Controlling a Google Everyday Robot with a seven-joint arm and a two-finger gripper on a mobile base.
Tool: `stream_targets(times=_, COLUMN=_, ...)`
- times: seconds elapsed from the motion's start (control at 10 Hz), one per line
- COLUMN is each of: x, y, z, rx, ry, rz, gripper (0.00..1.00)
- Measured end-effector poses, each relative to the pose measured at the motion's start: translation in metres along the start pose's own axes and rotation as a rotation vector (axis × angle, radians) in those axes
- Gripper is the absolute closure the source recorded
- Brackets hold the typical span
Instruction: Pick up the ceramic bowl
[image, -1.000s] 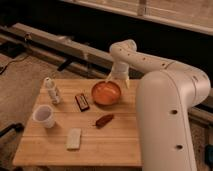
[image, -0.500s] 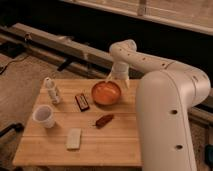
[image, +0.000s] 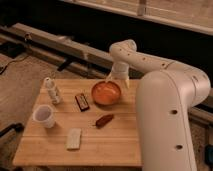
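The ceramic bowl (image: 106, 93), round, shallow, orange-brown and glossy, sits on the wooden table (image: 115, 145) near its far edge. My gripper (image: 116, 80) hangs from the white arm above the bowl's far rim, pointing down at it. The gripper's tips are well above the rim, not hidden by it.
On the table: a small white bottle (image: 52, 90) at the far left, a white cup (image: 44, 116) in front of it, a dark bar (image: 82, 101) left of the bowl, a brown-red object (image: 104, 120) and a pale block (image: 74, 138). My white body (image: 167, 125) fills the right.
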Motion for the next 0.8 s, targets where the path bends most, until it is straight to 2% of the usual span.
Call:
stream_targets(times=0.3, x=0.001, y=-0.001, z=0.000, rx=-0.011, ry=0.010, rz=-0.005, gripper=0.20)
stream_targets(times=0.5, x=0.005, y=-0.005, z=0.010, rx=0.009, ry=-0.031, rz=-0.013, gripper=0.20)
stream_targets(times=0.6, x=0.003, y=-0.007, z=0.022, rx=0.025, ry=-0.062, rz=-0.014, gripper=0.20)
stream_targets(times=0.8, x=0.001, y=-0.005, z=0.064, rx=0.060, ry=-0.136, rz=-0.006, gripper=0.20)
